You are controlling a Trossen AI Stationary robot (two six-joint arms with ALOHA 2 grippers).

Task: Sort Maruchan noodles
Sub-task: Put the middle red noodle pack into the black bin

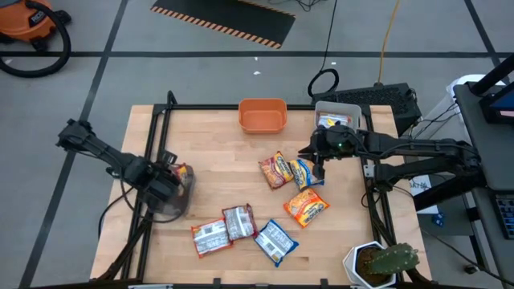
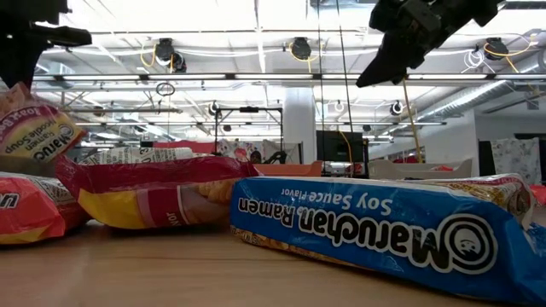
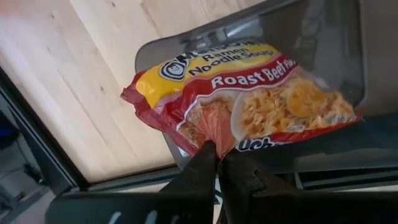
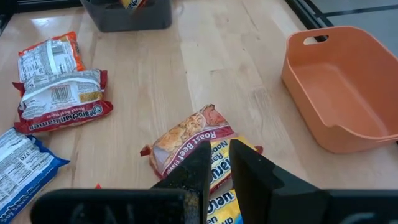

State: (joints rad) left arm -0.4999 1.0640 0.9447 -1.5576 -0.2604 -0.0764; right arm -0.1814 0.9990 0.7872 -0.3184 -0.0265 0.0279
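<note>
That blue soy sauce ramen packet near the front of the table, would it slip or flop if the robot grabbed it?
The blue soy sauce packet lies flat on the table and looks thin, so probably light. Its glossy wrapper suggests it may slide if pushed. The left tool pinches a roast beef packet by its edge, which keeps its shape, so likely fairly stiff.

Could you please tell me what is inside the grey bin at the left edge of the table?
A Roast Beef noodle packet, pinched by the left gripper. The grey bin floor around it is bare.

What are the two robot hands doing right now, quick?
Left gripper: shut, pinching the edge of a Roast Beef noodle packet over the grey bin.
Right gripper: empty, slightly apart, above the packets.
</note>
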